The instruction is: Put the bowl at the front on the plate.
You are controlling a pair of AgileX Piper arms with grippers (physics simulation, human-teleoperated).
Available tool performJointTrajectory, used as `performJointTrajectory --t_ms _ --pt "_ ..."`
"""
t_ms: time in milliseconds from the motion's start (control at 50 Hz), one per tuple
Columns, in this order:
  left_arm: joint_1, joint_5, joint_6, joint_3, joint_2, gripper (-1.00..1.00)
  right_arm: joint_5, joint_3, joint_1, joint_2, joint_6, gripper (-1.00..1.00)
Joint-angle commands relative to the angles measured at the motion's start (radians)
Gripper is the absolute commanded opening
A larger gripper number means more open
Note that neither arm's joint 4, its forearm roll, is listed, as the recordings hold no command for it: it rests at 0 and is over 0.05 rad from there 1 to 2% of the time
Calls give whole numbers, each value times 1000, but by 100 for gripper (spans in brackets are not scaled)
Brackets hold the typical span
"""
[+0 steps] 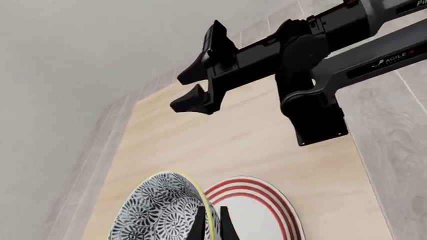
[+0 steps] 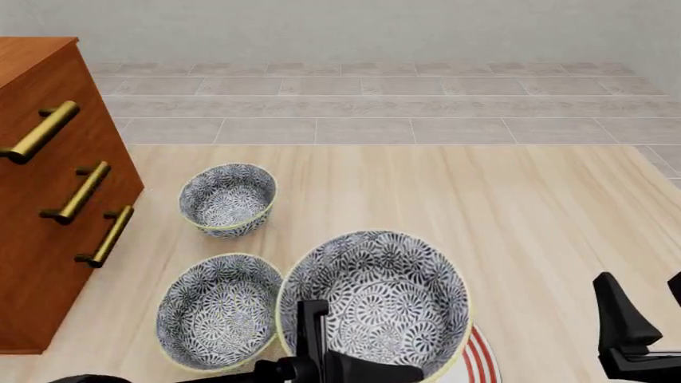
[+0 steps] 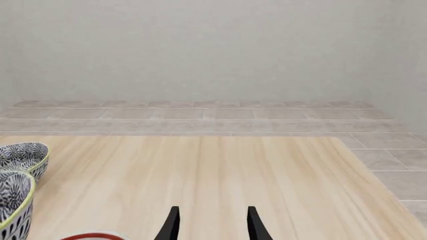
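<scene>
Front view first: three patterned bowls in total. The big-looking one is the bowl (image 2: pixel 375 302), held up off the worktop (image 2: pixel 511 207) near the front edge, with the left hand (image 2: pixel 316 339) clamped on its near rim, one finger sticking up inside the bowl. A sliver of the plate (image 2: pixel 481 359) with its red rings peeks out under the bowl's right edge, so the bowl sits over it, but I can't tell whether they touch. The second bowl (image 2: pixel 218 311) is just to the left of the held one, and the third bowl (image 2: pixel 226 199) is further back. One wooden drawer cabinet (image 2: pixel 53 199) with three brass handles stands on the left. The right hand (image 2: pixel 639 327) pokes in at the lower right, well apart from everything.

Left wrist view: the left hand (image 1: pixel 211 224) has its two fingers pinched on the bowl (image 1: pixel 160 210) rim, bowl wall right between them. The plate (image 1: pixel 257 210) is just beside and beyond it. The right hand (image 1: pixel 203 75) crosses the top of the view, fingers spread with nothing in them, arm stretched out level.

Right wrist view: the right hand (image 3: pixel 212 222) has its fingers apart over bare worktop. Two bowls show at the left edge, the held bowl (image 3: pixel 15 202) nearest, and a bit of the plate (image 3: pixel 93 236) rim below.
</scene>
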Motion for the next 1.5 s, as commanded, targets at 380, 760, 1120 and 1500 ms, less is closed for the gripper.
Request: performJointTrajectory --t_ms 380,760,1120,1500 --pt "-33 -48 -71 -48 113 -100 5 0 -2 -6 -2 100" --pt "-12 -115 -93 -54 225 -100 2 -1 2 -2 -8 100" --pt "10 -143 -116 -55 283 -100 8 -3 0 -8 -8 100" --pt "11 -168 -167 -40 304 -100 4 -1 0 -5 -6 100"
